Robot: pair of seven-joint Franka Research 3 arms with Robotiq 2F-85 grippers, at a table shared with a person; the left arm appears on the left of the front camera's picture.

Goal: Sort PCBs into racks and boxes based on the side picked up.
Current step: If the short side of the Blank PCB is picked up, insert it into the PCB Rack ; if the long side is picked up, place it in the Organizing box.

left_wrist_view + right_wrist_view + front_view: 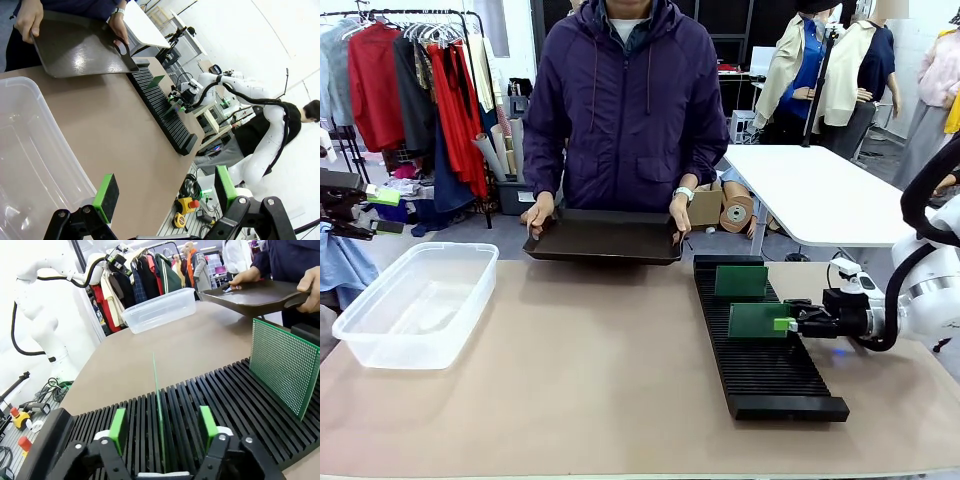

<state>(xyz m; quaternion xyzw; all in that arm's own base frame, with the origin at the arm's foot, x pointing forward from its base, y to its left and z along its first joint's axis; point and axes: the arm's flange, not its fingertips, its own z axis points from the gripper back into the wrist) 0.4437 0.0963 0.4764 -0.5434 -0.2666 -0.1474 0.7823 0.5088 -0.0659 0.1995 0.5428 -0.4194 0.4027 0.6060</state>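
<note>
Two green circuit boards stand upright in the slots of the one long black rack (pixel 760 340) on the right side of the table (pixel 570 390): the farther board (pixel 741 281) near the rack's far end, and the nearer board (pixel 758 320) between the green pads of the right gripper (pixel 788 323), whose jaws stand apart on either side of it without pressing it. One clear plastic tub (pixel 415 303) sits at the table's left with the left gripper (pixel 165 192) hanging open beside it. At the far edge a person holds one dark tray (pixel 605 238) by its ends in both hands (pixel 537 212).
</note>
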